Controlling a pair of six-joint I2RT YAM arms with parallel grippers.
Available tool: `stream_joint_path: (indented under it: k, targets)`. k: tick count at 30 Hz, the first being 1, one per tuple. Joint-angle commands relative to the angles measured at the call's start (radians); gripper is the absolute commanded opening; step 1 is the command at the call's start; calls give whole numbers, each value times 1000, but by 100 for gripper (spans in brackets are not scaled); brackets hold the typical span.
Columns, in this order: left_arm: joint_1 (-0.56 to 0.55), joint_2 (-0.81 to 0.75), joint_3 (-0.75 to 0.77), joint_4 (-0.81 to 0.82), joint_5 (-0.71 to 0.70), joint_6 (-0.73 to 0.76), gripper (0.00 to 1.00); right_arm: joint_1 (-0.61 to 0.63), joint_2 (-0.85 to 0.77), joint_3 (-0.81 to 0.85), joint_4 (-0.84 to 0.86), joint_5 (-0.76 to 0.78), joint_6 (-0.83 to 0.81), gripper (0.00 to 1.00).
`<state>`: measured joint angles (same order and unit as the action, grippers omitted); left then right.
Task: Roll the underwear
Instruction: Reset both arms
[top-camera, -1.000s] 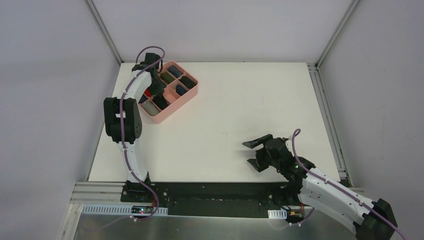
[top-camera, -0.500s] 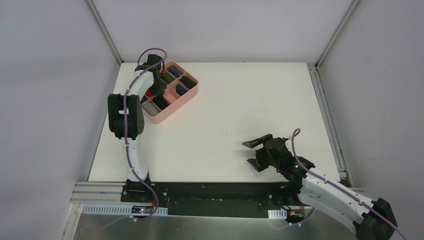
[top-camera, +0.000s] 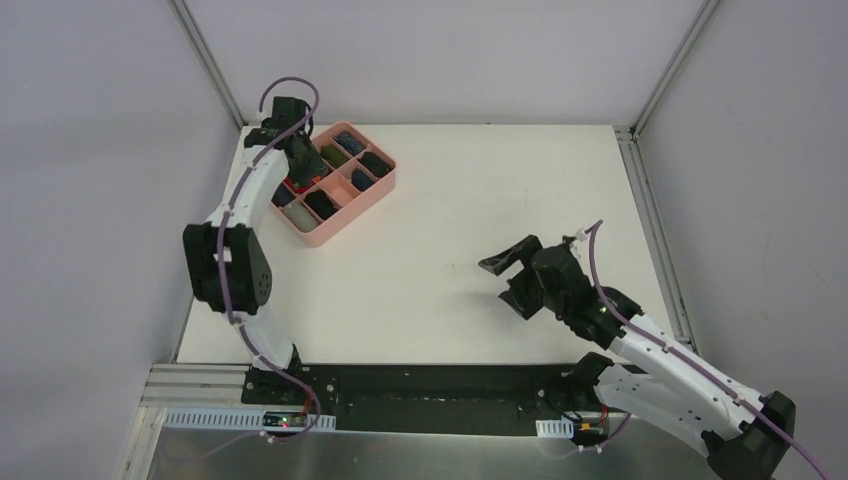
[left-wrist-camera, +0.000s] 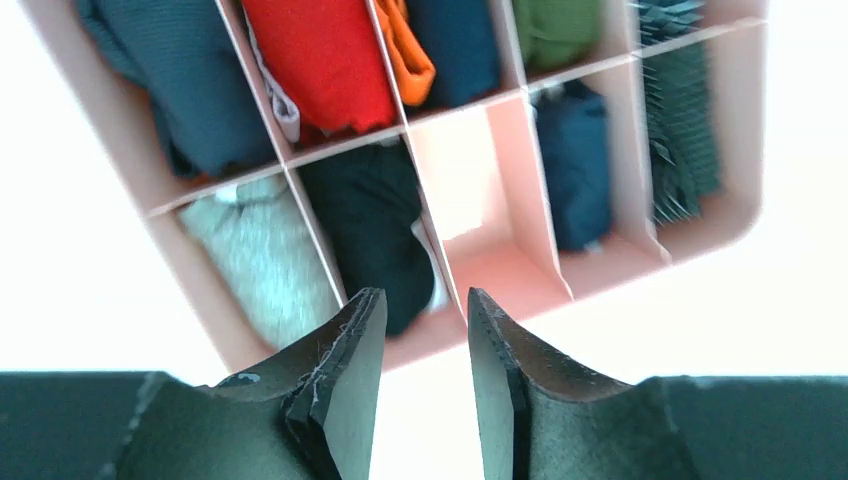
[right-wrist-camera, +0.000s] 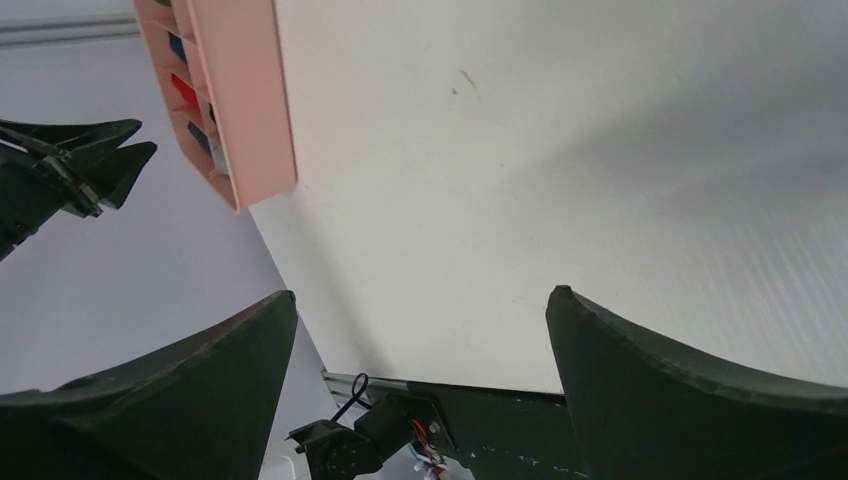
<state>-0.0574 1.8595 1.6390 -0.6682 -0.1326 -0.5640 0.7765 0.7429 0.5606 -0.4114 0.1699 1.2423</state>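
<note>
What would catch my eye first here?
The pink tray at the far left of the table, its compartments packed with cloth bundles in red, orange, green, blue, black and grey, one compartment bare. The left gripper hangs over it, jaws slightly apart, holding nothing. The right gripper hovers wide open over the table's near right.

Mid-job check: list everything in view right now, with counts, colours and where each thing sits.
table: one, white, under everything.
compartment tray: one, pink, far left of the table; one compartment empty.
black roll: one, with a white edge, in the tray compartment nearest the left gripper.
pale grey roll: one, in the compartment beside the black roll.
other rolls: one each of red, orange, green, teal and dark ribbed, two navy; in the remaining compartments.
left gripper: black, jaws apart, empty, above the tray's edge.
right gripper: black, wide open, empty, over the table, near right.
</note>
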Motion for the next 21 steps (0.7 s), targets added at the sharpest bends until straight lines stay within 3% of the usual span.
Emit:
stream_joint_path:
  k: [1,9,17,21]
  targets:
    - [0,-270,-91,-29,117,46,37,-2,63,198,-160,109,-267,100]
    - [-10,-706,-424,-35,290,86,47,-4,144,462,-409,435,-524,100]
    - [-10,-1035,-680,-83,318,98,55,-4,86,451,-450,571,-547,100]
    - [-10,-1087,-733,-83,312,86,58,-4,60,430,-457,571,-513,100]
